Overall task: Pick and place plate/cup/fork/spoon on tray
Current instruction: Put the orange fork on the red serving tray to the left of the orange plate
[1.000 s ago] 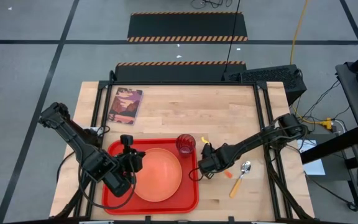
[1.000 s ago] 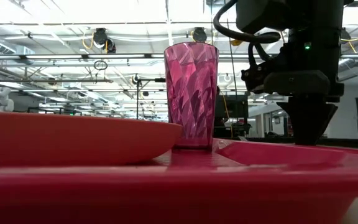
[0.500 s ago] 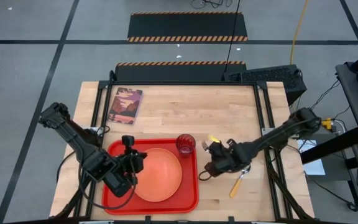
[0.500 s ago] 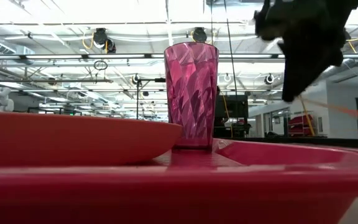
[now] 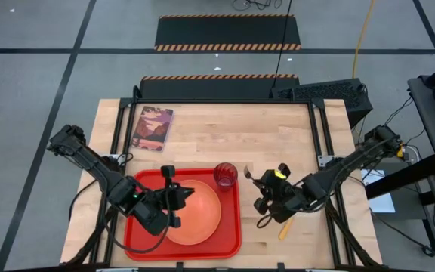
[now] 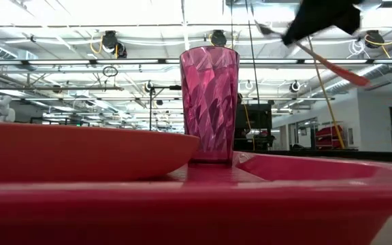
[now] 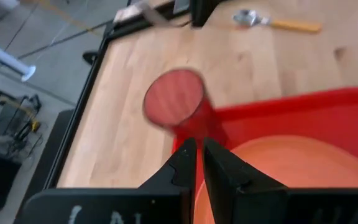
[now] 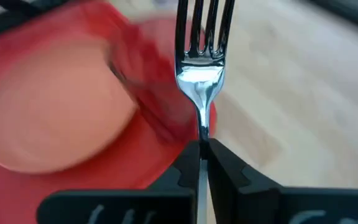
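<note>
The red tray (image 5: 138, 227) lies at the table's near left with the orange plate (image 5: 202, 215) on it. The dark-red cup (image 5: 226, 175) stands upright in the tray's far right corner (image 6: 209, 102). My right gripper (image 5: 263, 189) is just right of the tray, raised and shut on the fork (image 8: 202, 68). The spoon (image 7: 272, 22) lies on the table right of the tray, partly under my right arm in the high view (image 5: 284, 229). My left gripper (image 5: 181, 196) hovers shut and empty over the plate, pointing toward the cup (image 7: 176, 106). My right gripper pinches the fork's thin neck (image 8: 202, 134) between its two fingers, just behind the tines. The tines (image 8: 204, 25) stick out past the fingertips toward the tray. The fork is lifted clear and tilted, its orange handle (image 6: 349, 71) slanting down behind the fingers.
A small book with a pictured cover (image 5: 152, 127) lies at the table's far left. Bare wood stretches along the far half of the table and right of the tray.
My right gripper has risen from table height beside the tray's right rim, carrying the fork up clear of the table, and has shifted a little toward the table's far edge. My left gripper has moved rightward over the plate toward the cup.
</note>
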Controlling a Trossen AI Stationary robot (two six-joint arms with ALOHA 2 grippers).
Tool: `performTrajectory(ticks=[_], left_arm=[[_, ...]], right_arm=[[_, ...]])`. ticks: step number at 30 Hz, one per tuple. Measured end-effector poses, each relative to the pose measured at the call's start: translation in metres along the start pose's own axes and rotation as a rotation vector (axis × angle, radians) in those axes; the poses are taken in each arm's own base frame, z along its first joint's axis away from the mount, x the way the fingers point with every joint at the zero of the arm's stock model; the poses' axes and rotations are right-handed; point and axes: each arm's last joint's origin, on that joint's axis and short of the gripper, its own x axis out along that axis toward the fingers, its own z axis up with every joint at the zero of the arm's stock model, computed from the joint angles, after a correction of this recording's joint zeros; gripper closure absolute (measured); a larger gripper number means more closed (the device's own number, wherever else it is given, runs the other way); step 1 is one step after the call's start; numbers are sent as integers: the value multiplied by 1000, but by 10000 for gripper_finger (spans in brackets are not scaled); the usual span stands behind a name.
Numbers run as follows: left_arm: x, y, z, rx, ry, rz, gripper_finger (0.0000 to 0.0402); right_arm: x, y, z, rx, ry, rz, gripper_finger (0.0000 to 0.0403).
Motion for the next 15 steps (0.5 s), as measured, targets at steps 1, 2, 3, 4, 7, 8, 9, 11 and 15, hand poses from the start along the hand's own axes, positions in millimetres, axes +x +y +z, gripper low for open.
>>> performTrajectory(ticks=[1, 2, 3, 4, 7, 8, 9, 11, 15], left_arm=[[2, -2, 2, 2, -14, -5, 369], [4, -5, 4, 5, -30, -10, 367], [6, -8, 6, 9, -47, -13, 361], [8, -11, 8, 21, -61, -15, 354], [18, -23, 12, 70, -93, -15, 319], [21, -26, 13, 86, -103, -7, 305], [25, -30, 14, 98, -111, -2, 290], [32, -36, 16, 106, -131, 4, 261], [51, -44, 22, 76, -176, 21, 211]], right_arm=[[0, 2, 3, -14, -32, 14, 399], [-1, 5, 5, -31, -61, 27, 399], [-1, 7, 7, -47, -83, 43, 399], [-1, 10, 9, -59, -107, 56, 399], [-3, 17, 17, -85, -191, 91, 399], [-4, 19, 20, -93, -216, 103, 399], [-5, 21, 22, -102, -243, 112, 399], [-7, 26, 27, -116, -290, 135, 399], [-13, 34, 36, -146, -374, 190, 399]])
